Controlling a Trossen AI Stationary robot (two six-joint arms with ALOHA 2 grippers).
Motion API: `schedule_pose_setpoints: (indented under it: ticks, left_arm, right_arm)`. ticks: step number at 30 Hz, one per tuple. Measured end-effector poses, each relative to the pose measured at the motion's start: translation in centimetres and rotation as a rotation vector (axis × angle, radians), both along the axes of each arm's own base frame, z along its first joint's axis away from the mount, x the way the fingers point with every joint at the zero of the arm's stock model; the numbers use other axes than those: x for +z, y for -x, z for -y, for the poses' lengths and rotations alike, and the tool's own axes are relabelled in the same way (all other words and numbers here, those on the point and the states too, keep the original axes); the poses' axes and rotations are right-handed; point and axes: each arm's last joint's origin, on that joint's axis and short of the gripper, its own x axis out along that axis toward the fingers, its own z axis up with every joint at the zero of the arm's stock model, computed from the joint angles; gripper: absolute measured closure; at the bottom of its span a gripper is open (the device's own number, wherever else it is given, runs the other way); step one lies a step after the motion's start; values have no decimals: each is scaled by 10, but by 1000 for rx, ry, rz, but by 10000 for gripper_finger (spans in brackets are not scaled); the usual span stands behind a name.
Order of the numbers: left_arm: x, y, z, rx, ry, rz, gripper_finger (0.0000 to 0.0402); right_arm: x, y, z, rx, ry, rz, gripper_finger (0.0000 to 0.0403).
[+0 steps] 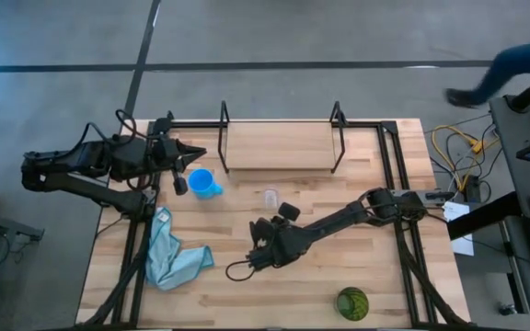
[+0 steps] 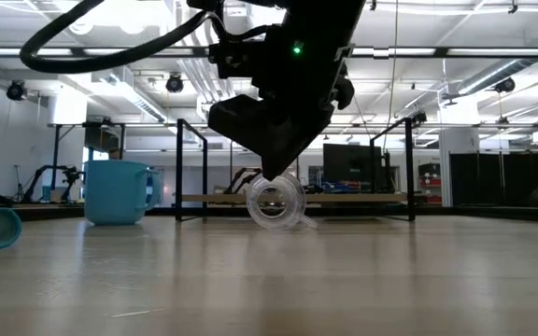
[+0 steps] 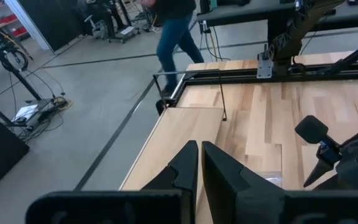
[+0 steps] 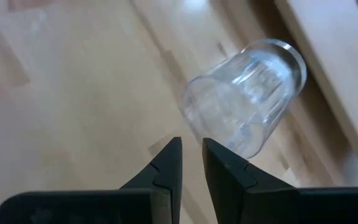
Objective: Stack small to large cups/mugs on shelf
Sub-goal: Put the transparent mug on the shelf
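Light-wood butcher-block surface (image 1: 247, 294) is seen carrying all items. The shelf (image 1: 279, 145) stands at the far edge, its plank bare between black wire end frames. A light blue cloth (image 1: 171, 256) is crumpled near the left side.

The green patterned cup (image 1: 353, 302) is noted at the near edge, well apart from both arms. The blue mug (image 1: 201, 182) stands upright just beside the left gripper (image 1: 180, 170), near the shelf's left end; the left fingers (image 3: 185, 167) are nearly together, with nothing between them.

The clear cup (image 4: 244, 102) is seen lying on its side on the surface in front of the shelf. The right gripper (image 4: 191, 158) is positioned just short of it, the fingers (image 4: 169, 163) almost closed with only a narrow gap, empty; the cup lies just beyond the tips, not between them. Contact cannot be determined.

A person (image 3: 173, 28) is visible on the floor beyond the surface.
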Motion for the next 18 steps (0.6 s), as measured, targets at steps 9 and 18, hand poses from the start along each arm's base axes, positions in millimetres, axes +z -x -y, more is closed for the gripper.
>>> schedule_pose_setpoints:
  ticks: [9, 18]
  left_arm:
    - [-1, -3, 0, 3, -1, -8, 394]
    - [-1, -2, 0, 3, 0, -5, 394]
  right_arm:
    - [-4, 0, 7, -16, 43, 3, 344]
    - [-11, -1, 14, -31, 109, 32, 344]
